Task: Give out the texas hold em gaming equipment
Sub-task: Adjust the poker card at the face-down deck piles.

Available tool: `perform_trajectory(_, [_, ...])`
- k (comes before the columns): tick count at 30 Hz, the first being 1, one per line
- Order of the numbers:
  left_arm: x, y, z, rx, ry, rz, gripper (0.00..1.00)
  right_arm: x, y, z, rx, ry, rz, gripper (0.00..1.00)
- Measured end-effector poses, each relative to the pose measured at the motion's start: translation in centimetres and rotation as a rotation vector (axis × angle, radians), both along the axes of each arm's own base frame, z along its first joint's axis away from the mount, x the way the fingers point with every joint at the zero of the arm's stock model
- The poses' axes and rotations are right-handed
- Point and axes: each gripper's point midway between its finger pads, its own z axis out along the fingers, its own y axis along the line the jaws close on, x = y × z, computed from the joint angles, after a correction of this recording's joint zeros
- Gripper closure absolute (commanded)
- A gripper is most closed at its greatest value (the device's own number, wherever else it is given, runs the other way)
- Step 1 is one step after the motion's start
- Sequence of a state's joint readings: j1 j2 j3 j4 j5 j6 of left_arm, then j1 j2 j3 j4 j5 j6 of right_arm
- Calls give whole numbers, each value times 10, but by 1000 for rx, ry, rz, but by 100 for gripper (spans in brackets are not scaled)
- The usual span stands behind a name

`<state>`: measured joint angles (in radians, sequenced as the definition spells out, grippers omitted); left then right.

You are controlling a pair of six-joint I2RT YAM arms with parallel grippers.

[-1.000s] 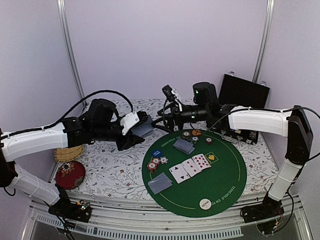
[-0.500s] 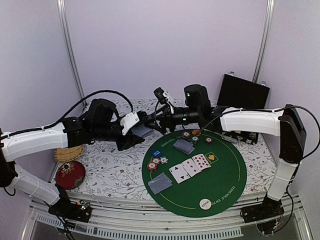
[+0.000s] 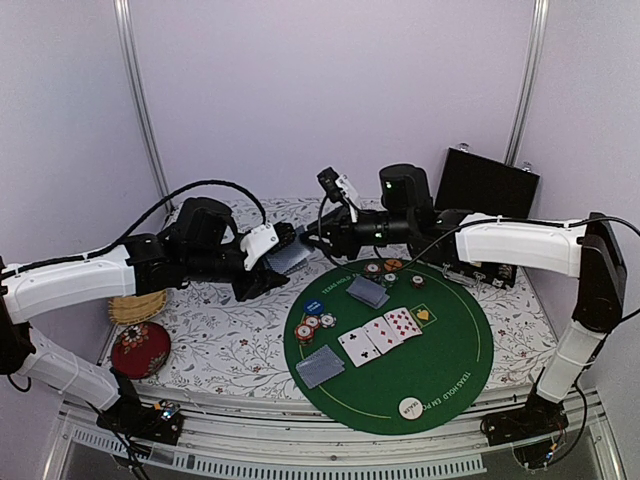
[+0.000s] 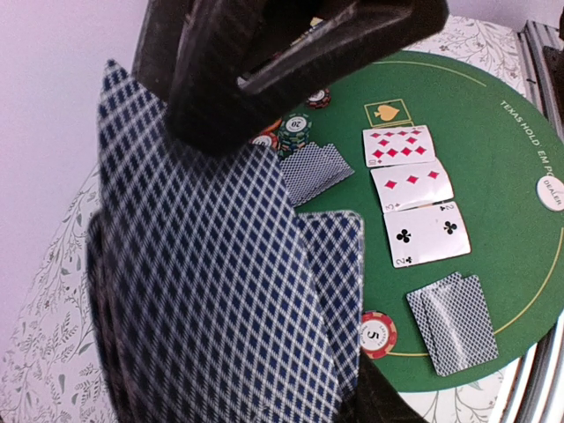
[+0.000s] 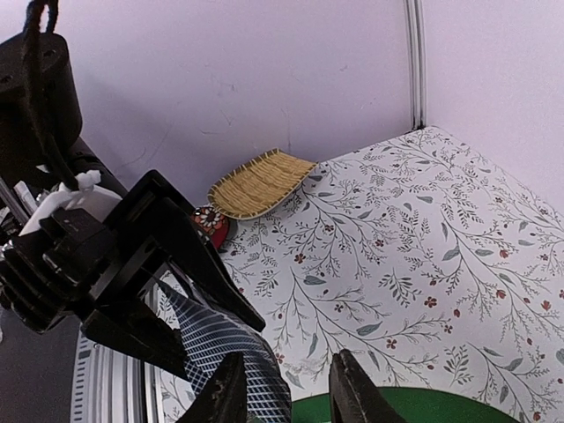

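Navy diamond-lattice playing cards (image 4: pixel 220 291), slightly fanned

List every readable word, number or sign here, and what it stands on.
"TEXAS HOLD": mat, along its rim.
"DEALER": white button.
"5": red chip.
"20": green chip.
"2": clubs card.
Spade sign: mat, above the face-up cards.
Other chips and card corners: too small to read.

Right gripper (image 5: pixel 286 398) sat at the bottom edge, fingers parted, fanned playing cards (image 5: pixel 236 374) poking between them. Left gripper (image 5: pixel 220 339) clamped those cards. Straw basket (image 5: pixel 260 183) and red cushion (image 5: pixel 211 227) lay behind on floral cloth (image 5: pixel 423 247); green mat (image 5: pixel 414 410) sat at the bottom.
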<state>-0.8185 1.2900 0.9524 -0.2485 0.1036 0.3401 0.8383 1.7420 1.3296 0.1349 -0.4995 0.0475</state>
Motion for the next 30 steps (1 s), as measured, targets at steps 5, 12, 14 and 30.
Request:
perform_trajectory(5, [0,0,0,0,-1,1,55,-4,-2,2,-6,5,9,77])
perform_trajectory(12, [0,0,0,0,-1,1,55,-14,-1,0,-8,28,61,72])
perform_trajectory(14, [0,0,0,1,-1,1,55,-16,-1,-1,-9,38,74,65])
perform_trajectory(30, [0,0,0,1,-1,1,55,-8,15,-16,-33,58,66,37])
